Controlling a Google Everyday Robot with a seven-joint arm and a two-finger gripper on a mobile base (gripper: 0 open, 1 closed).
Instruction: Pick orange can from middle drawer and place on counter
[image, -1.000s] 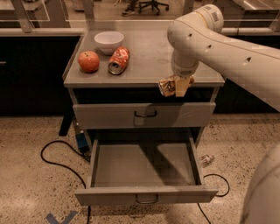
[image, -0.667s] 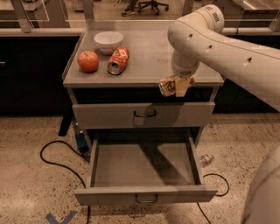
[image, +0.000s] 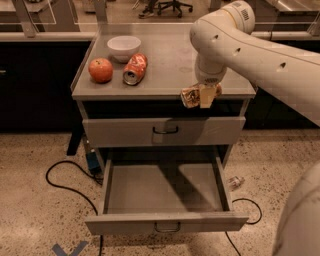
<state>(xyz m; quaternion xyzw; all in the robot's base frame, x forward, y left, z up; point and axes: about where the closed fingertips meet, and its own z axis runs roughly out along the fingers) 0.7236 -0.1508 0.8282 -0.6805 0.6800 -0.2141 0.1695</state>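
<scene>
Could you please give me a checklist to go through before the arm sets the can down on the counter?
1. orange can held in the gripper: ok.
2. Can fully above the counter: cannot tell; it shows at the front edge.
3. Bare spot behind the gripper: ok.
4. bowl, fruit and red-orange can away from that spot: ok, all at the left.
5. middle drawer emptied: ok.
</scene>
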